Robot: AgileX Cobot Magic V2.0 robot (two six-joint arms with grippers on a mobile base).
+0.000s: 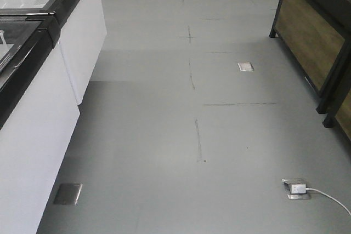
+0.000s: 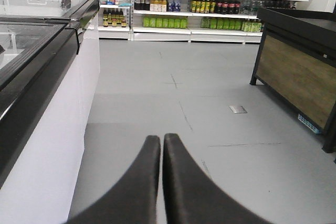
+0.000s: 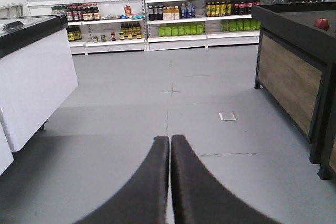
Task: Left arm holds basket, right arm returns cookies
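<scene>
Neither the basket nor the cookies show in any view. My left gripper (image 2: 161, 138) is shut, its two black fingers pressed together with nothing between them, pointing down a grey shop aisle. My right gripper (image 3: 170, 138) is shut and empty too, its fingers side by side over the same grey floor. Neither arm appears in the front view.
A white chest freezer with black-framed glass lids (image 2: 47, 93) (image 1: 38, 80) runs along the left. A black and wood display stand (image 2: 299, 72) (image 3: 294, 72) (image 1: 321, 36) stands on the right. Shelves of bottled drinks (image 2: 199, 11) (image 3: 178, 17) line the far wall. A floor socket with a white cable (image 1: 296, 188) lies near right.
</scene>
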